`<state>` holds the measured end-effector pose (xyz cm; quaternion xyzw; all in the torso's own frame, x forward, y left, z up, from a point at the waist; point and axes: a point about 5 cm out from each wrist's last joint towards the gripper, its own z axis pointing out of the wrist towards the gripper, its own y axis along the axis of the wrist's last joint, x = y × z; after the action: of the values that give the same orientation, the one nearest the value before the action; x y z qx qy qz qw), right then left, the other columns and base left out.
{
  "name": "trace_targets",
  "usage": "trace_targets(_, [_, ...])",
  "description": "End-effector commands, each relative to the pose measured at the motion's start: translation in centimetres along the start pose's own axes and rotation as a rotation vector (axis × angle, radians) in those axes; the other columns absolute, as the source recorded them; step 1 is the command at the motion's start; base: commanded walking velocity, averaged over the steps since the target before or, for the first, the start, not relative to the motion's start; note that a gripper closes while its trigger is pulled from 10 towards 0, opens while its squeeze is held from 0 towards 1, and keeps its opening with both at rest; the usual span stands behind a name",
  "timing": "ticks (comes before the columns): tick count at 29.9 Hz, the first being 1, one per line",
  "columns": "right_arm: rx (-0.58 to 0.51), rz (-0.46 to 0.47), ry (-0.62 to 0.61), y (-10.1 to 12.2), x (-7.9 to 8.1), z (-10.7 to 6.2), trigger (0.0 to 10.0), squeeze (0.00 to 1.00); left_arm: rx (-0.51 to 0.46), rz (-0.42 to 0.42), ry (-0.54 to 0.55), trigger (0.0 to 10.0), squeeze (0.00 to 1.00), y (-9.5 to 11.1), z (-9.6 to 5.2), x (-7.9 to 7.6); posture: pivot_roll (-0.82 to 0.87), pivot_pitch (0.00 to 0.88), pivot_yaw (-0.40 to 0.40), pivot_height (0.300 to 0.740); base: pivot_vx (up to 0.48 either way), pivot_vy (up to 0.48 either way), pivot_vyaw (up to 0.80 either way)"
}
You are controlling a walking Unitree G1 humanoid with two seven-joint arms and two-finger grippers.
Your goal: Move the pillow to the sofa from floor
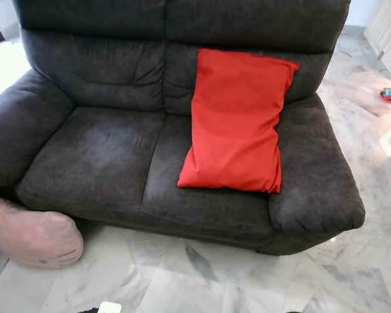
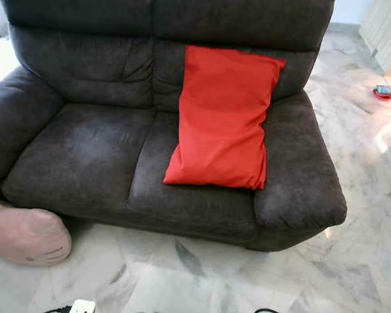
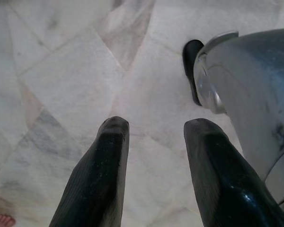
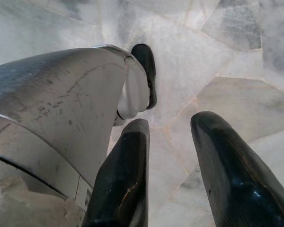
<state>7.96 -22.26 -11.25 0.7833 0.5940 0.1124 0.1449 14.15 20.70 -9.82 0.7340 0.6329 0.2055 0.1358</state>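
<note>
While my left gripper [image 3: 154,137] and right gripper [image 4: 173,132] are hanging over the pale marble floor [image 1: 182,274] with fingers apart and nothing between them, the rectangular red fabric pillow [image 1: 238,120] is leaning against the backrest of the dark grey upholstered sofa [image 1: 98,150], beside its right armrest

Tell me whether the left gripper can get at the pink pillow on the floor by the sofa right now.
Probably yes. The pink pillow lies on the floor on the robot's left, against the sofa front, with nothing over it. The left gripper hangs open above bare floor, holding nothing.
</note>
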Motion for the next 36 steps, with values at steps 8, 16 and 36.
trace_targets(8, [0.034,-0.011,0.012,-1.08,0.13,-0.13,10.0,0.0,0.043,-0.002,-0.006,10.0,0.0,-1.29,-0.21,0.0,0.03,0.114,0.014,0.74,0.0,0.306,0.0])
trace_targets(16, [0.038,-0.016,0.015,-1.16,0.16,-0.14,10.0,0.0,0.044,0.001,-0.005,10.0,0.0,-1.35,-0.23,0.12,0.03,0.114,0.016,0.74,0.0,0.306,0.0])
trace_targets(36, [0.035,-0.016,0.015,-0.95,0.11,-0.11,10.0,0.0,0.04,-0.011,-0.003,10.0,0.0,-1.17,-0.19,0.15,0.03,0.137,0.008,0.74,0.0,0.308,0.0])
